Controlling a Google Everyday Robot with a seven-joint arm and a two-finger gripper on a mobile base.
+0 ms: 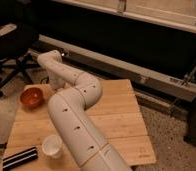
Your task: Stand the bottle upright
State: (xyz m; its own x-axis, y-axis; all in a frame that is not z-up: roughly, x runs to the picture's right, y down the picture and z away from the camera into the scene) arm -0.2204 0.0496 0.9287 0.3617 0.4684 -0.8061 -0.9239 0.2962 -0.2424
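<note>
My white arm point(73, 117) reaches from the bottom of the view across the wooden table point(118, 117) to its far left corner. There the wrist bends downward. The gripper point(55, 84) points down at the table's far left edge, beside the orange bowl, and is mostly hidden behind the arm's own link. The bottle is not visible; it is hidden or out of view.
An orange bowl point(32, 97) sits at the table's left side. A white round cup point(52, 146) stands near the front left, with a black bar-shaped object point(19, 157) beside it. An office chair point(11, 55) stands on the floor to the left. A dark wall with a metal rail point(141, 75) runs behind.
</note>
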